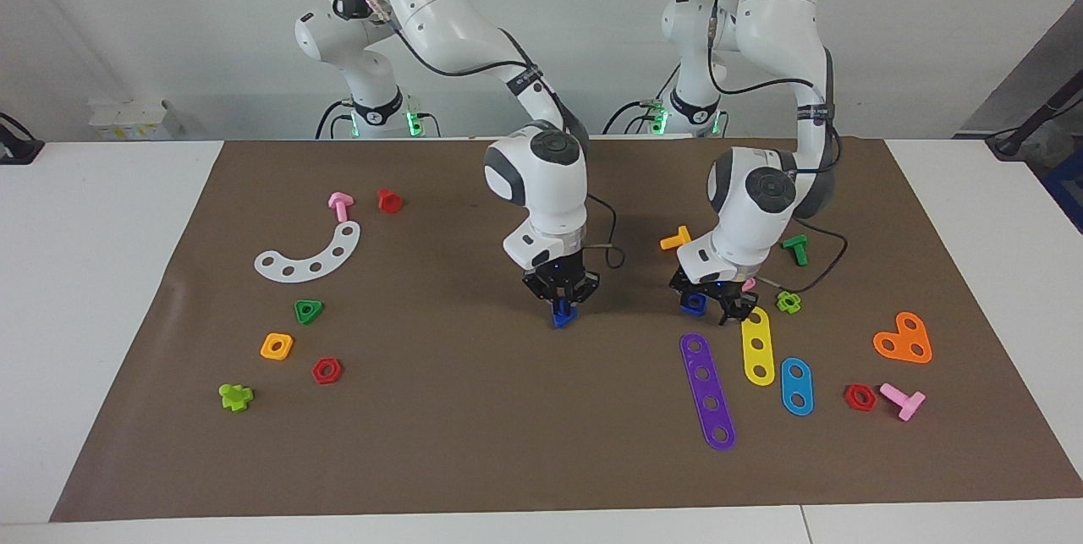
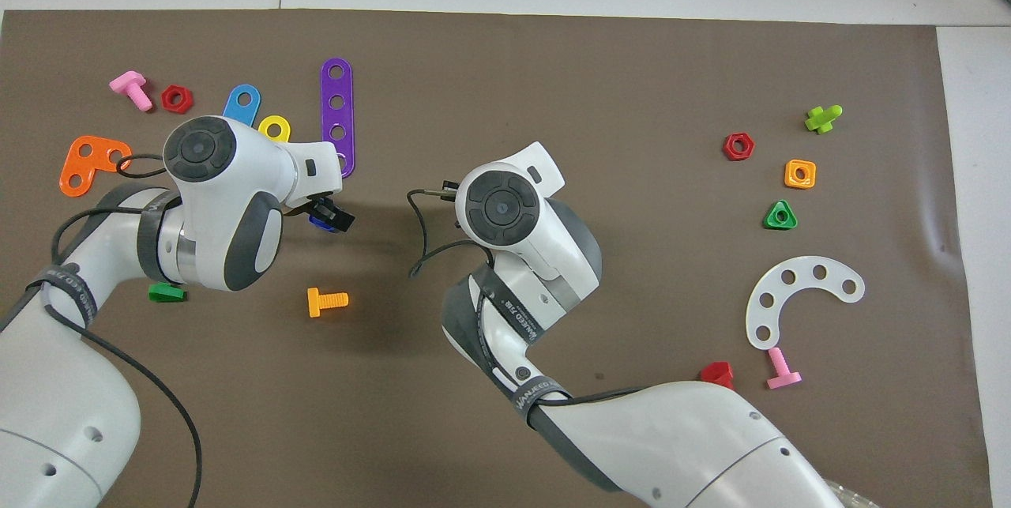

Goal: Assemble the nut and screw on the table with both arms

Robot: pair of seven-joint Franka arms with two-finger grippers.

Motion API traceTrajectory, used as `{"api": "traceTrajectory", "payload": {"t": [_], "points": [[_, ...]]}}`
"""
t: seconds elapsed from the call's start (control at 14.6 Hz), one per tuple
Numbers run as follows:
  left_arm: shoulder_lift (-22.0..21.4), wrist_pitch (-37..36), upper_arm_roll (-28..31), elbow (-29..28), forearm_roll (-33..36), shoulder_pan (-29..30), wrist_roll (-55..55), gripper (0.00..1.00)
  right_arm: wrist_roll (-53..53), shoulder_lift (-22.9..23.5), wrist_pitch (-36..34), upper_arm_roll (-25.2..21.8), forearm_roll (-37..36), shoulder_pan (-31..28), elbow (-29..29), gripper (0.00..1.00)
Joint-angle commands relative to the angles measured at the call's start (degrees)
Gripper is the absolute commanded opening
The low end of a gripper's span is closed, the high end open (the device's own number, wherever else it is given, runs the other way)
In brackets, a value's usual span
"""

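Observation:
On the brown mat of the table (image 1: 474, 442), my right gripper (image 1: 562, 310) hangs low over the middle, shut on the dark-blue screw (image 1: 564, 318), which pokes out below its fingertips just above the mat. The overhead view hides that gripper and the screw under the right wrist (image 2: 501, 206). Toward the left arm's end, my left gripper (image 1: 711, 303) (image 2: 325, 213) is down at the mat, open, fingers wide apart. The dark-blue nut (image 1: 694, 300) (image 2: 319, 221) lies by one finger; whether it is touched I cannot tell.
Purple (image 1: 707, 392), yellow (image 1: 757, 345) and blue (image 1: 796, 386) strips lie just farther from the robots than my left gripper. An orange bolt (image 1: 677, 238), green bolt (image 1: 795, 250) and pink piece (image 1: 749, 283) lie close to it. Toward the right arm's end lie a white curved plate (image 1: 309, 256) and several small nuts.

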Motion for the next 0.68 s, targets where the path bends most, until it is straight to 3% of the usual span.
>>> {"api": "traceTrajectory", "payload": {"t": [0.0,0.14,0.62], "points": [[-1.29,0.94,0.68,-2.50,-0.16,-0.64,1.79,0.82,2.08,0.23,0.36,-0.06,-0.95,0.15,0.47,1.00],[-1.37,0.85,0.68,-2.76,-0.16,-0.64,1.79,0.81,1.91,-1.34,-1.04,-0.15,-0.95,-0.64,0.47,1.00],[-0.76,0.50,0.59,0.22,-0.16,0.24,1.88,0.82,-3.97,-14.34,-13.86,-0.24,-0.60,-10.03,0.20,1.00]]}}
